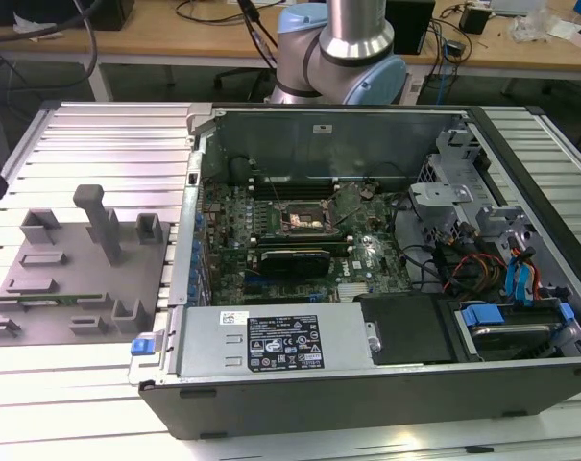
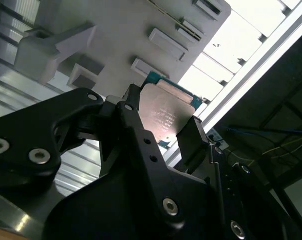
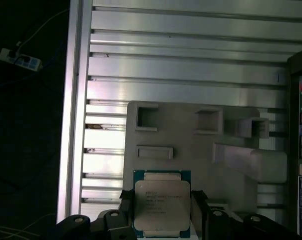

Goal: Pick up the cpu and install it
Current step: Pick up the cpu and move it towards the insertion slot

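Note:
The cpu, a pale silver square chip with a green rim, sits between the black fingers of my gripper, which is shut on its two opposite edges. In the second wrist view the cpu stands tilted in the gripper, held well above the grey plastic fixture. The same fixture lies under the chip in the first wrist view. The dark cpu socket with its metal frame lies open on the motherboard inside the computer case.
The grey fixture with upright blocks rests on the ribbed aluminium table at the exterior view's left. The arm's base stands behind the case. Cables and blue-tabbed drive bays fill the case's right part.

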`<state>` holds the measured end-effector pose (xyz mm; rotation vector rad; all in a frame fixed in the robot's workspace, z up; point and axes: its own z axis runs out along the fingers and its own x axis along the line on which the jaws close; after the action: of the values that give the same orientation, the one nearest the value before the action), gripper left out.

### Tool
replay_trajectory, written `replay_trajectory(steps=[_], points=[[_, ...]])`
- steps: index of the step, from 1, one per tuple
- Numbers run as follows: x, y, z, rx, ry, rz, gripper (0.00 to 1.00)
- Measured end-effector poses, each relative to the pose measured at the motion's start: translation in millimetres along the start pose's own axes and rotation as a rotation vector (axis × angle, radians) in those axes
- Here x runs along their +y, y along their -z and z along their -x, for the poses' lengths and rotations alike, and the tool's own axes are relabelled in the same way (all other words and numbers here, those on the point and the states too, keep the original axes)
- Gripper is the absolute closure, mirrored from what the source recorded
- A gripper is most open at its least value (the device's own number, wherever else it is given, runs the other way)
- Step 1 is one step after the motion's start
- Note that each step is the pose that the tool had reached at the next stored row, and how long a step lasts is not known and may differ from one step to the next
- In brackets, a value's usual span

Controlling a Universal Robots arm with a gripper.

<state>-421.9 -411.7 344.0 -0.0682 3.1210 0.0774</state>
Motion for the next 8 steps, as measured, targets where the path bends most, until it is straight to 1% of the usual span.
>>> replay_trajectory(steps=[3, 5, 6, 8], points=[[0.4, 6.8, 0.1, -0.0006, 0.0, 0.0, 0.45], [0.7, 13.4, 0.2, -0.0008, 0.0, 0.0, 0.45], [0.9, 18.2, 0.4, -0.001, 0.0, 0.0, 0.45], [1.2, 23.0, 0.4, -0.0011, 0.0, 0.0, 0.45]])
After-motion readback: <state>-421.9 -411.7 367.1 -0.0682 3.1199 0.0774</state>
